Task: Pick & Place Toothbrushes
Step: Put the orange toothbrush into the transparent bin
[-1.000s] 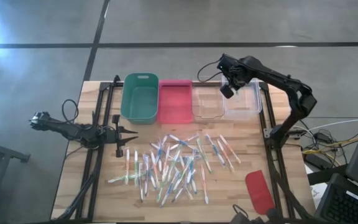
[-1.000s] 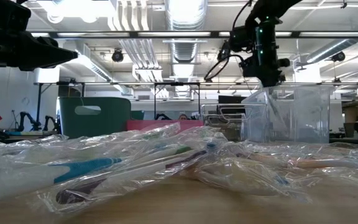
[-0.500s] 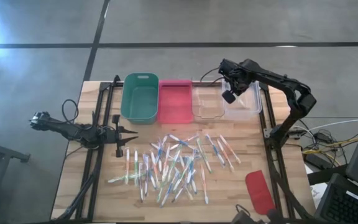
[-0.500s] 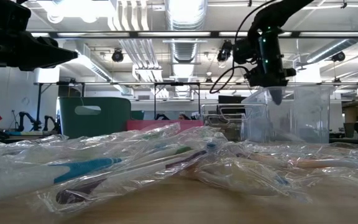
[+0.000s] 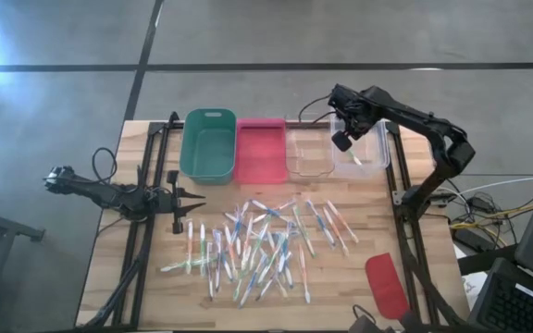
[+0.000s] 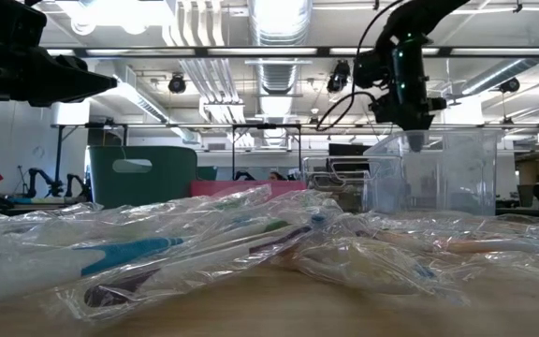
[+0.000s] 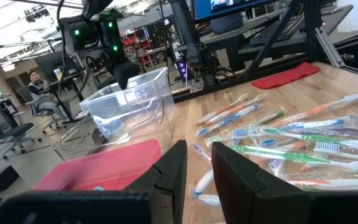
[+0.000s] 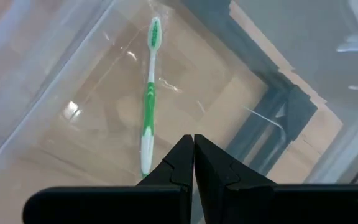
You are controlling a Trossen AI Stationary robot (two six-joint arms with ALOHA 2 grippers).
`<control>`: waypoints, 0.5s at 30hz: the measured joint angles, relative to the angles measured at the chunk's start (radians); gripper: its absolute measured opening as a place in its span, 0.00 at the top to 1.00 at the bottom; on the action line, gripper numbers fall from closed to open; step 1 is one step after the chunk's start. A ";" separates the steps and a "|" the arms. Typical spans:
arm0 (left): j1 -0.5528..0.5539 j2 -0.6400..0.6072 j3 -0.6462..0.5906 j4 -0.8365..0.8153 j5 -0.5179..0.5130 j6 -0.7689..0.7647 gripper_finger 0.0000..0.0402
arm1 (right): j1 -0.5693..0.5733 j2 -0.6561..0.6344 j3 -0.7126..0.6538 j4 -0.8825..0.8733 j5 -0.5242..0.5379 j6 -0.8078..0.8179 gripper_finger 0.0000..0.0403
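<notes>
The right hand (image 5: 340, 141) is pressed together, empty, above the clear box (image 5: 370, 159); lifting carelessly, it could bump the wall and tip out the green toothbrush (image 8: 148, 102).

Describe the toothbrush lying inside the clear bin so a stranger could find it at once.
Along the table's far edge stand four bins in a row; go to the clear plastic bin at the right end, under the right gripper. A single green-and-white wrapped toothbrush lies on its floor, alone, unlike the scattered pile of toothbrushes mid-table.
</notes>
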 joint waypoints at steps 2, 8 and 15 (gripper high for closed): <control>0.000 0.000 0.000 0.000 0.000 0.000 0.80 | 0.001 -0.027 0.004 0.000 -0.002 0.011 0.98; 0.000 0.000 0.000 0.000 0.000 0.000 0.80 | 0.026 -0.120 0.006 0.000 -0.008 0.023 0.98; 0.000 0.000 0.000 0.000 0.000 0.000 0.80 | 0.095 -0.230 0.006 0.001 -0.018 0.035 0.98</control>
